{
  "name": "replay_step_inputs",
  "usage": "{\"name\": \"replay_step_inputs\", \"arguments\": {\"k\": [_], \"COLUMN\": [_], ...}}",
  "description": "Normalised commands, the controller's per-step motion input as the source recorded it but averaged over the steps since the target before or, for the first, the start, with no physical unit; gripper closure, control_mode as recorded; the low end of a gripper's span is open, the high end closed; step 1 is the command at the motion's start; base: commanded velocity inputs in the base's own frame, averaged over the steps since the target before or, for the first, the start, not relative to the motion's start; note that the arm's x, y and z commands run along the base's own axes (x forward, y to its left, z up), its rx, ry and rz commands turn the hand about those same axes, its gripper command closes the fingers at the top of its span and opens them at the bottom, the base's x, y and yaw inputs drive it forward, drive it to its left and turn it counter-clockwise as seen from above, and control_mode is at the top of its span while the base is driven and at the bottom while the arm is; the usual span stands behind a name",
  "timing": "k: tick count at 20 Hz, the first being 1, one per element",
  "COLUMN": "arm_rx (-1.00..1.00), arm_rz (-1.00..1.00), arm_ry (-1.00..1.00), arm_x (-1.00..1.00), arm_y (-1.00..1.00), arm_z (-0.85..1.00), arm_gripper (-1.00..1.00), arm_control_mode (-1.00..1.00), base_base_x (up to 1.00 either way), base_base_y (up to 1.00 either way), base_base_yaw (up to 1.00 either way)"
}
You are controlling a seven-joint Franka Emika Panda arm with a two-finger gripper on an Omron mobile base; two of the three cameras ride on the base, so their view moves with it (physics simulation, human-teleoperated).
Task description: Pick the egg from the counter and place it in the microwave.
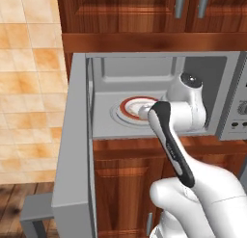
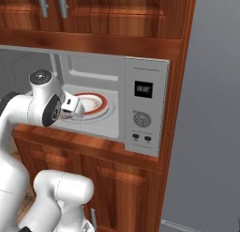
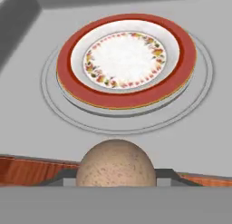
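The egg (image 3: pixel 116 163) sits clamped in the closed gripper (image 3: pixel 116 177) at the microwave (image 2: pixel 145 109) mouth, short of the red-rimmed plate (image 3: pixel 127 62) on the turntable. Released here, it could roll out over the sill.

place: kitchen | signs: built-in microwave (image 2: pixel 143 109), wood cabinets (image 2: pixel 112 12), tiled wall (image 1: pixel 29 87), plate (image 3: pixel 127 60)

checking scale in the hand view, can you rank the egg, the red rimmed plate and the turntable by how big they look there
1. turntable, the widest ring, showing all around the plate.
2. red rimmed plate, slightly smaller, sitting on it.
3. egg, smallest, though it sits right at the camera in the shut hand, so it looks bigger than it truly is.
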Motion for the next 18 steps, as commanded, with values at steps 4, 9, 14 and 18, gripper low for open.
{"name": "replay_step_inputs", "arguments": {"k": [4, 9, 14, 18], "arm_rx": [-0.05, -0.09, -0.14, -0.11], "arm_rz": [0.00, 0.00, 0.00, 0.00], "arm_ry": [-0.33, -0.01, 0.10, 0.18], "arm_x": [1.00, 1.00, 0.89, 0.73], "arm_y": [0.28, 0.04, 0.00, 0.00], "arm_z": [0.00, 0.00, -0.07, -0.14], "arm_gripper": [1.00, 1.00, 1.00, 1.00], "arm_control_mode": [-1.00, -1.00, -1.00, -1.00], "base_base_x": [0.00, 0.00, 0.00, 0.00], "base_base_y": [0.00, 0.00, 0.00, 0.00], "base_base_yaw": [0.00, 0.00, 0.00, 0.00]}}
